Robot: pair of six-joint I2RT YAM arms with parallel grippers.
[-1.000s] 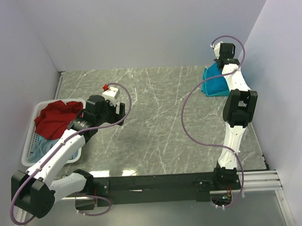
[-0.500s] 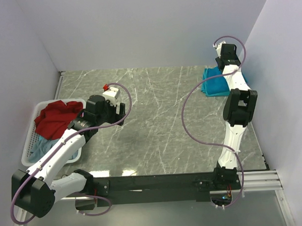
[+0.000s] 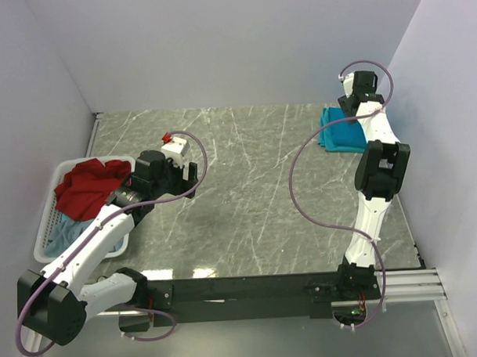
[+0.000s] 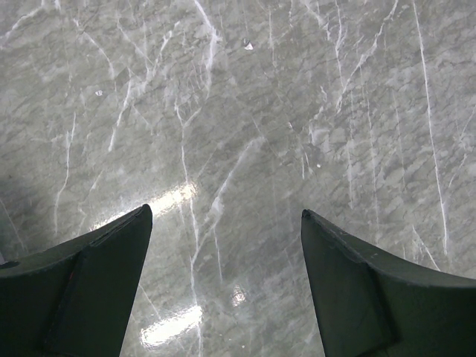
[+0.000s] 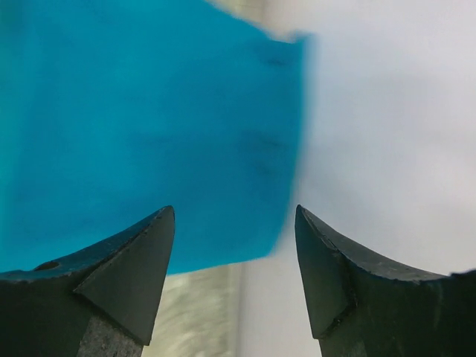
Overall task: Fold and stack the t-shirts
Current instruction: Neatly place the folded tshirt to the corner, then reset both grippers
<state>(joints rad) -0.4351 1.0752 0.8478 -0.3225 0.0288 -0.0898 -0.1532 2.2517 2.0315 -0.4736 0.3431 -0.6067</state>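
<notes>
A folded teal-blue t-shirt [image 3: 339, 133] lies flat at the table's back right corner. My right gripper [image 3: 352, 102] hangs just above its far edge, close to the right wall. In the right wrist view the right gripper [image 5: 234, 216] is open and empty, with the teal t-shirt [image 5: 141, 126] below and apart from its fingers. A red t-shirt [image 3: 86, 186] and a pale grey-blue t-shirt [image 3: 64, 230] lie crumpled in the basket at left. My left gripper [image 3: 193, 178] is open over bare marble beside the basket; the left wrist view shows nothing between the left gripper's [image 4: 223, 216] fingers.
The white slatted basket [image 3: 43, 240] stands at the table's left edge, against the left wall. The grey marble table [image 3: 247, 186] is walled on three sides. The white right wall [image 5: 387, 111] is very close to my right gripper.
My right gripper has opened, letting go of the teal t-shirt, and has come down a little. The left arm has not moved.
</notes>
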